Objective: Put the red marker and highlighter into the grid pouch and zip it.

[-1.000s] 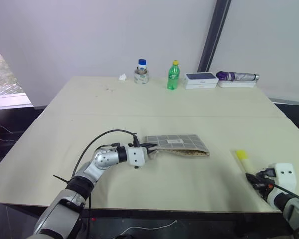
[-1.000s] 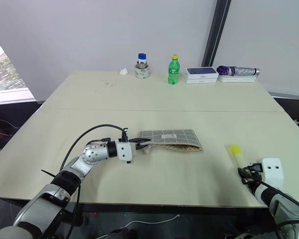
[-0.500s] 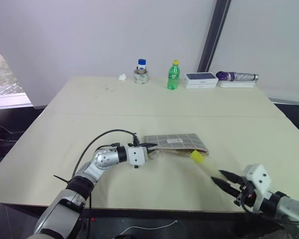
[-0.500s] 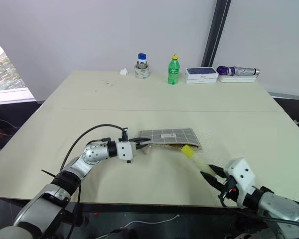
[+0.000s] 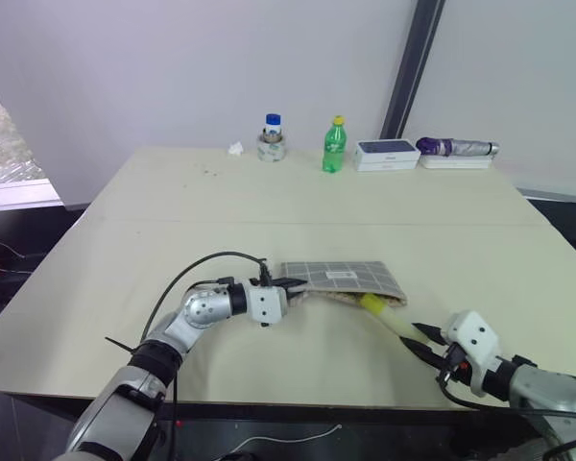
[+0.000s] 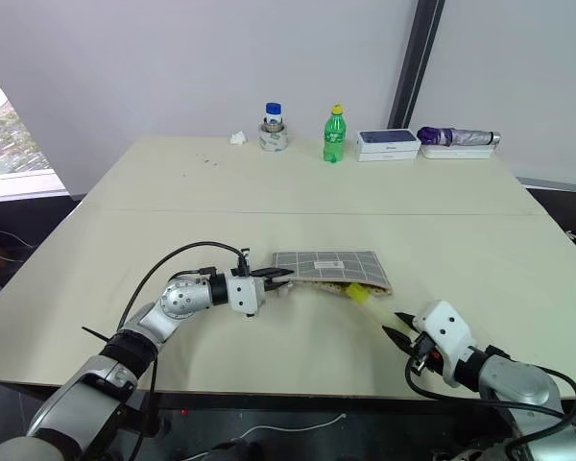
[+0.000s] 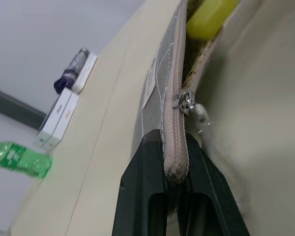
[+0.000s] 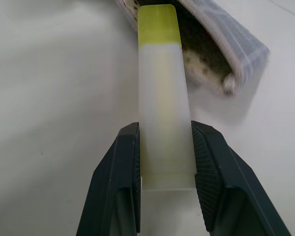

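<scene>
Two grippers work near the centre of the head-cam frame, on a pale table (image 5: 125, 279). Left gripper (image 5: 290, 285), just left of centre, is clamped tight on the zipper-end edge of the grid pouch (image 5: 346, 277); the wrist cam shows its fingers pinching the fabric seam w/ the zipper pull just beyond them. Pouch lies flat, its near long side gaping open.

Right gripper (image 5: 415, 336), lower right of frame, holds the highlighter (image 5: 384, 316) by its pale tail end, fingers partly closed around the barrel. A sec ago this gripper sat at the far lower-right edge w/ the highlighter pointing away up the table. Since then it has swung in toward centre and turned, so the yellow cap now points up-left at the pouch's open side. Cap tip sits right at the mouth near the pouch's right-hand end; whether it's already past the lip can't be told for sure.

Red marker not visible, possibly already inside.

Meaning for the task: highlighter insertion looks underway, approx. lined up. Judged next: push it fully in, release, then zip. Risk: cap snagging on the lip, or the pouch sliding.
</scene>
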Robot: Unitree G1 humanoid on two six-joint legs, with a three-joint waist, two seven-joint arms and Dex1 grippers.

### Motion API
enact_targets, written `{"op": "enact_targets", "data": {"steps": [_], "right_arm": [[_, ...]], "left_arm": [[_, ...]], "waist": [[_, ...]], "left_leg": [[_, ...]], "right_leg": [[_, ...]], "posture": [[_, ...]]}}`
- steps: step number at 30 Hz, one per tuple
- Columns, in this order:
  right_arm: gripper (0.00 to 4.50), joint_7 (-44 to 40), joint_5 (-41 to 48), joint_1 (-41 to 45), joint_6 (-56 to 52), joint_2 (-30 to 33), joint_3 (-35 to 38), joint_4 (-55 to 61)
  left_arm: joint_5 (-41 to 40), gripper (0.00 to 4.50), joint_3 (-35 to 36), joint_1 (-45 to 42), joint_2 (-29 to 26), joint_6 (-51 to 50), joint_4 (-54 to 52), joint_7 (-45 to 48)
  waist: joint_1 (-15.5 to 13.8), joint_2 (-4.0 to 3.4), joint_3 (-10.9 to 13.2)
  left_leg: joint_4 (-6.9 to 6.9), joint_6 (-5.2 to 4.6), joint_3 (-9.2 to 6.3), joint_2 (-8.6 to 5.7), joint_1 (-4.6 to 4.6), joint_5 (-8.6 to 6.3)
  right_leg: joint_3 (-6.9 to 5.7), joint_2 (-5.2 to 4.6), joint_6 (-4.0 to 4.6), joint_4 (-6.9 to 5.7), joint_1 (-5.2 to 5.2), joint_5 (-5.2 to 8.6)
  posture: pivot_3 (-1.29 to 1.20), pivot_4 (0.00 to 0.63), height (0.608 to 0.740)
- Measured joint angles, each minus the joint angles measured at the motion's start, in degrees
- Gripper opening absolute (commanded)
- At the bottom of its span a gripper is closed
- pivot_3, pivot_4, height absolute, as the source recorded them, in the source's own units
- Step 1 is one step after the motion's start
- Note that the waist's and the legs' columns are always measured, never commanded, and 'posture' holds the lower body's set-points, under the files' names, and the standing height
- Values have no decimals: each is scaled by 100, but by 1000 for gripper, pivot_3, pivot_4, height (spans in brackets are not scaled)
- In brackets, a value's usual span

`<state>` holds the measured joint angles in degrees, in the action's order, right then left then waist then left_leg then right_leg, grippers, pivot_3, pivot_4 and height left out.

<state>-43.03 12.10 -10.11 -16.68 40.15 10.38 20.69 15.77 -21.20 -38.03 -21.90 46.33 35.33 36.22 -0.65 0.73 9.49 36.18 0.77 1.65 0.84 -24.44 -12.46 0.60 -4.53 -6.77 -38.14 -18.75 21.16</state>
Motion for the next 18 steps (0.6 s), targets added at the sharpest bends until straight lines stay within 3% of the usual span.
{"op": "enact_targets", "data": {"steps": [7, 12, 17, 18], "right_arm": [[878, 169, -520, 1001, -859, 317, -803, 265], [878, 229, -1373, 1495, -255, 436, -1573, 237], [878, 362, -2120, 1622, 731, 681, -1872, -187], [1378, 411, -2240, 1622, 970, 751, -1875, -303]], "left_arm": [[26, 0, -149, 75, 41, -5, -428, 153], [-142, 0, -208, 173, 99, -123, -517, 326], [-153, 0, -207, 172, 90, -200, -518, 372], [-153, 0, -207, 172, 86, -201, -516, 372]], "waist": [[2, -1, 0], [-6, 0, 0], [-3, 0, 0], [-2, 0, 0]], "left_leg": [[0, 1, 0, 1, -1, 1], [3, 0, 0, -1, -3, 1], [5, 0, 0, -1, -2, 1], [4, 0, 0, -1, -2, 1]], "right_leg": [[0, 0, 0, 1, -2, 0], [-1, -1, 0, 1, -3, 0], [-2, 0, 0, 1, -2, 0], [-1, 0, 0, 1, -2, 0]], "posture": [[0, 150, 740], [0, 150, 740], [0, 150, 740], [0, 150, 740]]}}
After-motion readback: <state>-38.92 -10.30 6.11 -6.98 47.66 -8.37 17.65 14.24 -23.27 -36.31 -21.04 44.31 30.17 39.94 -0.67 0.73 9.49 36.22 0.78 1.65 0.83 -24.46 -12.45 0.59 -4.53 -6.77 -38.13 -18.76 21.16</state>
